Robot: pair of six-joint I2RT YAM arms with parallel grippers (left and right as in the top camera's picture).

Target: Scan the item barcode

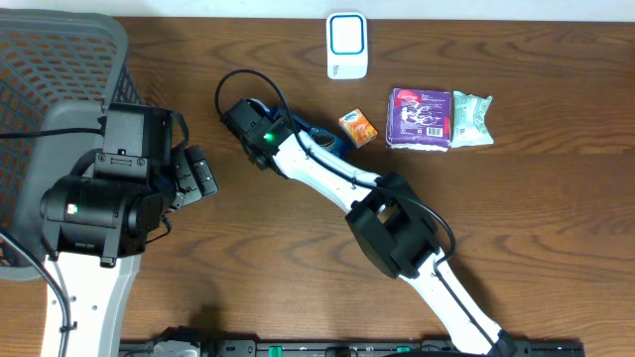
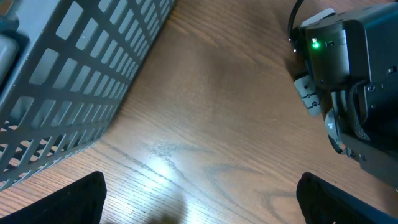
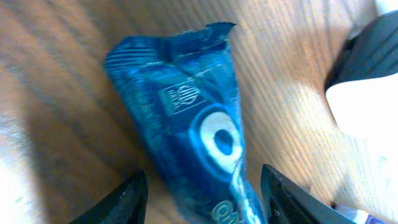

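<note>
- Blue snack packet (image 3: 205, 124) lies on the bench (image 1: 516, 228), near the white scanner (image 1: 347, 45).
- Right pincer (image 3: 202, 196) straddles it; actual pinch unclear.
- Left pincer (image 2: 199, 199) spread wide, farther from the scanner.

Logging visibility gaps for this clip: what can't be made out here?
- Blue packet: no barcode visible in right wrist view; lower end cut by frame edge.
- Overhead, right arm hides most of it.
- Right gripper: contact with packet unclear.
- Orange packet: print too small overhead.
</note>
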